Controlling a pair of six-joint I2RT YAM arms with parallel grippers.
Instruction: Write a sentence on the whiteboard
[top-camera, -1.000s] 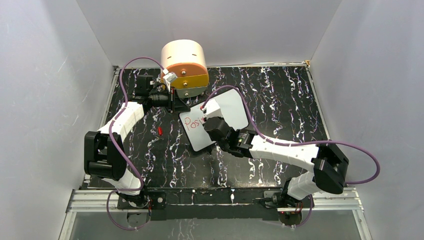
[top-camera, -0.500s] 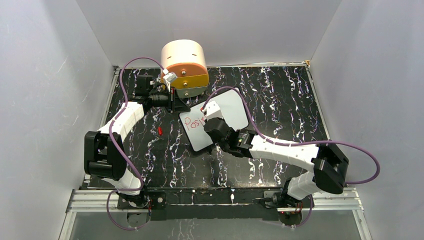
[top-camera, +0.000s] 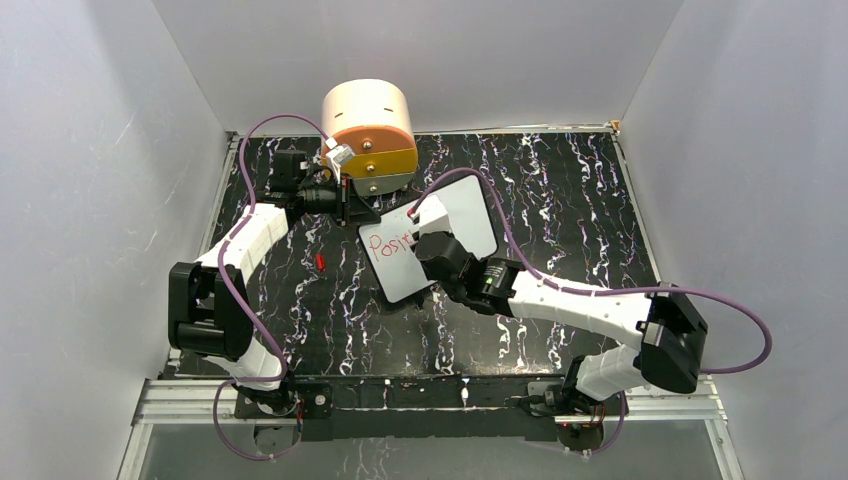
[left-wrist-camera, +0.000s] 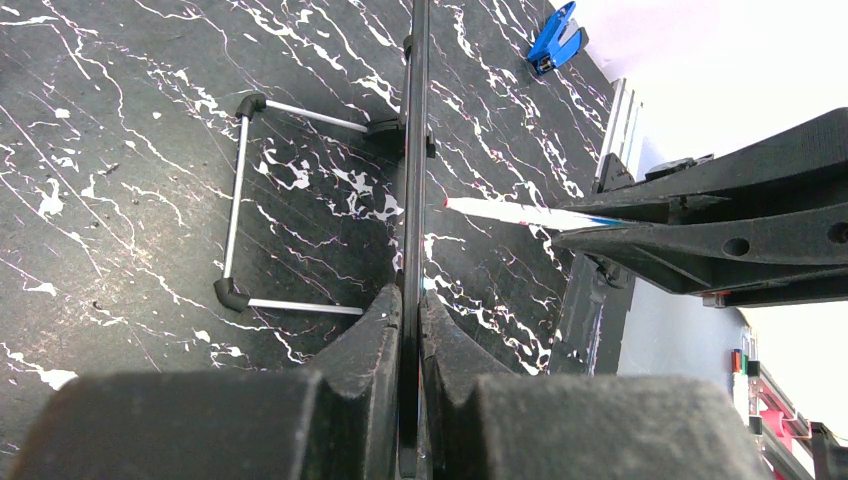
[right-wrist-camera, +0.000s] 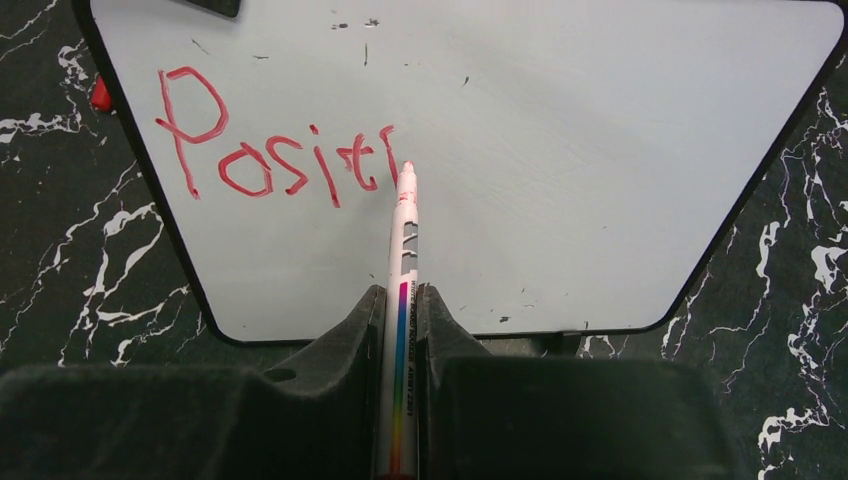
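The whiteboard (top-camera: 470, 215) stands tilted near the table's middle and shows edge-on in the left wrist view (left-wrist-camera: 413, 150). My left gripper (top-camera: 352, 208) is shut on its top rim near the left corner, with the fingers (left-wrist-camera: 385, 320) clamped on either side. The sentence (right-wrist-camera: 270, 160) reads "Positi" in red at the board's upper left (top-camera: 385, 247). My right gripper (right-wrist-camera: 402, 300) is shut on a white marker (right-wrist-camera: 403, 260) with a rainbow stripe. Its red tip is a little off the board just after the last letter. The marker also shows in the left wrist view (left-wrist-camera: 520, 213).
A round drawer unit (top-camera: 368, 135) stands behind the board at the back. A small red cap (top-camera: 320, 262) lies on the black marble table left of the board. The board's wire stand (left-wrist-camera: 240, 200) rests on the table, and a blue clip (left-wrist-camera: 553, 37) lies beyond it.
My right gripper and marker have shifted a little to the right along the board, and more red letters now show left of it. The left arm has not moved.
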